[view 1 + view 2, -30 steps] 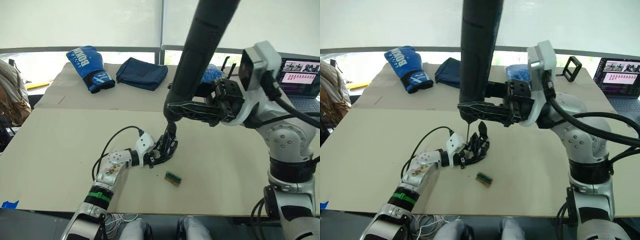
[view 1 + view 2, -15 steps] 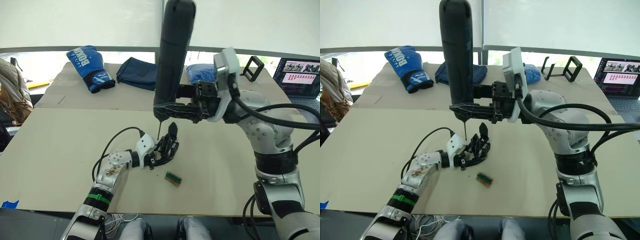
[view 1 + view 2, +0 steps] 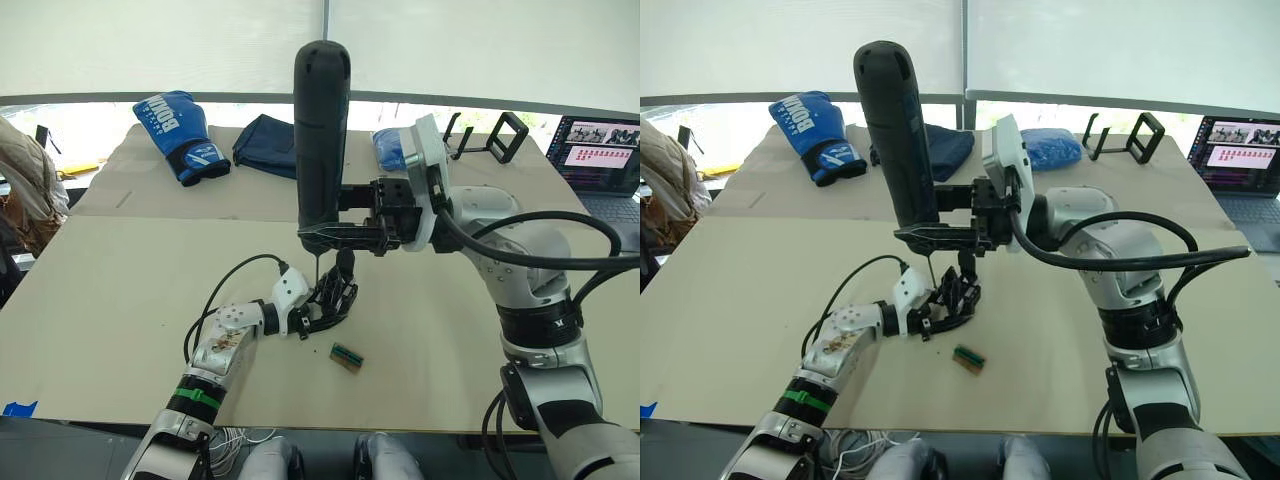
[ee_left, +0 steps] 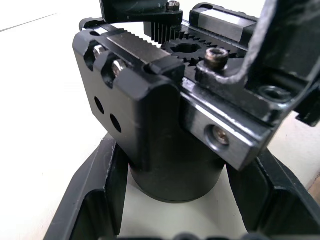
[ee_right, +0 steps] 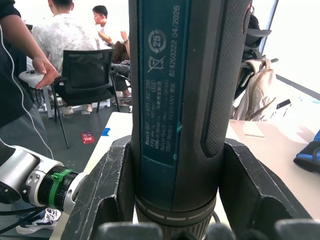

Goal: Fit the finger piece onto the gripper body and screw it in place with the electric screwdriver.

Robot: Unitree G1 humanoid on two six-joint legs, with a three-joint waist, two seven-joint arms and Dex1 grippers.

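The right gripper [image 3: 335, 236] is clamped on the electric screwdriver [image 3: 321, 130], its 2 black fingers [image 5: 107, 185] pressed against opposite sides of the barrel just above the lower collar. The screwdriver stands nearly upright, long axis close to vertical with the top leaning slightly toward the robot's left, rounded butt end up and the thin metal bit [image 3: 930, 268] pointing straight down. The bit tip hangs just above the gripper body [image 3: 333, 295], at its left edge; whether it touches cannot be told.

The left gripper [image 3: 305, 318] lies low on the table [image 3: 120, 280], reaching in from the robot's left, and its 2 fingers [image 4: 95, 200] are spread moderately wide around the round base of the gripper body, 1 on each side, gripping it. The gripper body sits on the table near the middle, in front of the robot, with its gear teeth and screw heads facing up in the left wrist view and a pointed black finger [image 3: 345, 265] rising from it toward the screwdriver. Whether this is the finger piece cannot be told.

A small green-and-brown block [image 3: 346, 356] lies on the table near the gripper body, toward the robot. A blue boxing glove [image 3: 178, 135], a dark blue cloth [image 3: 275, 146] and a laptop [image 3: 603, 160] sit at the far side, the glove and cloth close together.
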